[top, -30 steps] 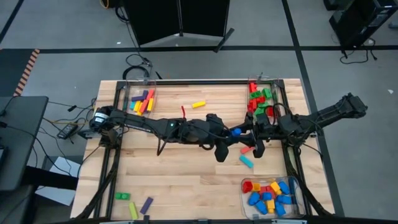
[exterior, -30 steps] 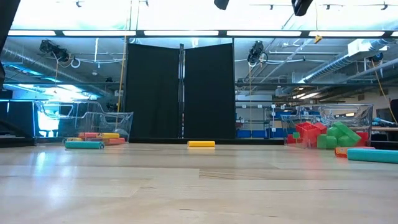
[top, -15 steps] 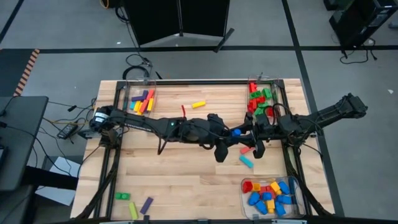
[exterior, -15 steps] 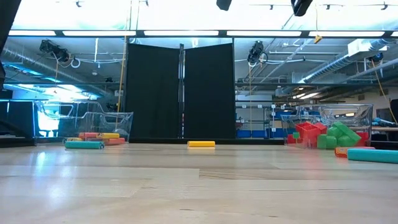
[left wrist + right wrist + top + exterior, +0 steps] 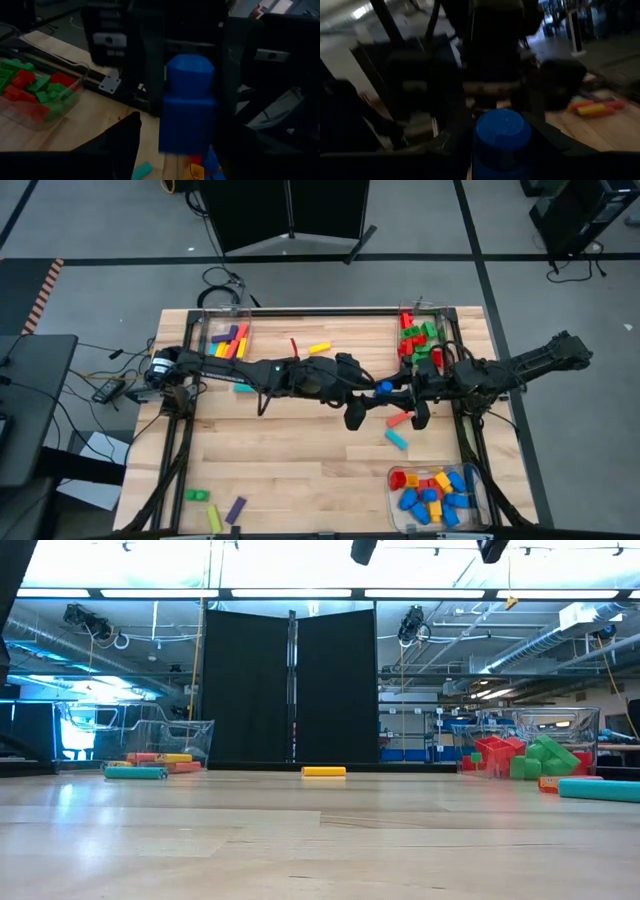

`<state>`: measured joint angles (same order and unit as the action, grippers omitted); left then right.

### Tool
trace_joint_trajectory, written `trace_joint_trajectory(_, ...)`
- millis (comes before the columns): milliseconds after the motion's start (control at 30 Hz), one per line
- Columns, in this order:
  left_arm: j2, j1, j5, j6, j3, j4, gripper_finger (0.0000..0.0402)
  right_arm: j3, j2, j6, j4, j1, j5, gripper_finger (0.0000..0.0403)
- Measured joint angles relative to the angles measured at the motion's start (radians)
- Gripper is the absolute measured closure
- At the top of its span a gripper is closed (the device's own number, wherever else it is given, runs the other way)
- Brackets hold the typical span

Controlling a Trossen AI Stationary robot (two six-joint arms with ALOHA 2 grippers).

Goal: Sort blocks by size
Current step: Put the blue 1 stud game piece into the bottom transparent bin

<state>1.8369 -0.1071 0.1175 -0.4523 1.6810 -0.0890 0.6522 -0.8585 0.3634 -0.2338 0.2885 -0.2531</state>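
Observation:
A small blue brick (image 5: 383,388) with one round stud is high above the table's middle, between my two grippers. My right gripper (image 5: 396,390) comes from the right and is shut on it. My left gripper (image 5: 371,394) comes from the left and is open. Its fingers stand on either side of the brick's plain end (image 5: 186,140), and bare wood shows between one finger (image 5: 131,131) and the brick. Loose blocks lie on the table: a yellow one (image 5: 320,348), a red one (image 5: 400,420), a teal one (image 5: 397,440) and a teal bar (image 5: 243,388). My right gripper holds the blue brick at its stud end (image 5: 190,70), between its two fingers, which show on either side of the stud in the left wrist view. The fingers come level from the table's right. The brick is lifted clear, its stud (image 5: 502,131) pointing up.
Three clear bins stand on the table: long bars at the far left (image 5: 228,340), green and red bricks at the far right (image 5: 420,340), small blue, yellow and red pieces at the near right (image 5: 435,490). Green, yellow and purple blocks (image 5: 213,510) lie near the left front corner.
Both grippers, with the blue brick between them, have gone a little toward the far edge. My left arm has swung toward the far edge and straightened, uncovering the teal bar on the table's left part.

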Motion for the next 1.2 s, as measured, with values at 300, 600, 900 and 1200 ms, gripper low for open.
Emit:
trace_joint_trajectory(300, -0.099, 0.013, 0.064, 0.034, 0.000, -0.154, 0.0165, 0.254, 0.021, 0.047, 0.630, 0.005, -0.012, 0.0247)
trace_joint_trajectory(600, -0.168, -0.016, 0.213, 0.007, 0.001, -0.462, 0.0165, 0.469, -0.036, 0.416, 1.228, 0.054, -0.006, 0.0247)
trace_joint_trajectory(900, -0.164, -0.069, 0.238, -0.005, -0.061, -0.582, 0.0165, 0.531, -0.170, 0.884, 1.513, 0.231, 0.068, 0.0247)
trace_joint_trajectory(1200, -0.164, -0.180, 0.238, -0.081, -0.181, -0.564, 0.0165, 0.531, -0.386, 1.368, 1.478, 0.520, 0.165, 0.0247)
